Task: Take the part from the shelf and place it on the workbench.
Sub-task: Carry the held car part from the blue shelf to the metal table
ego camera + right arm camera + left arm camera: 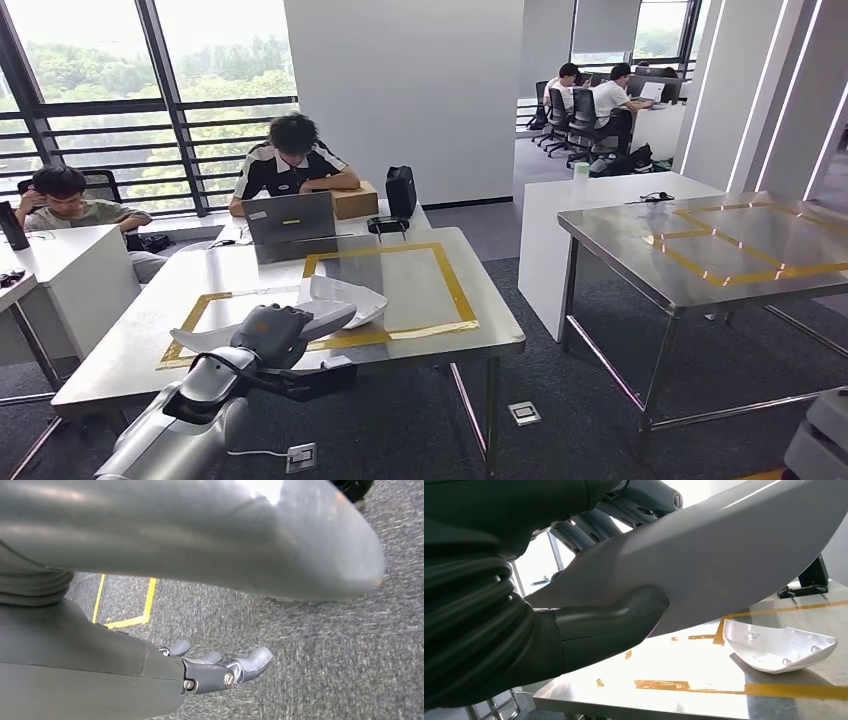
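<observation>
My left hand [268, 332] grips the grey panel part [215, 338] over the workbench [130, 350] edge, not yet lowered for release beside the white shell [345, 297]; my right hand [220, 667] hangs empty, fingers apart.

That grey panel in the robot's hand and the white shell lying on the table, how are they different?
The grey part is gripped by the left hand and held above the workbench; the white part lies on the workbench inside the yellow tape. The grey part is long and fairly flat; the white part is shorter and cupped, hollow side up in the left wrist view. Both look like smooth moulded shells.
</observation>
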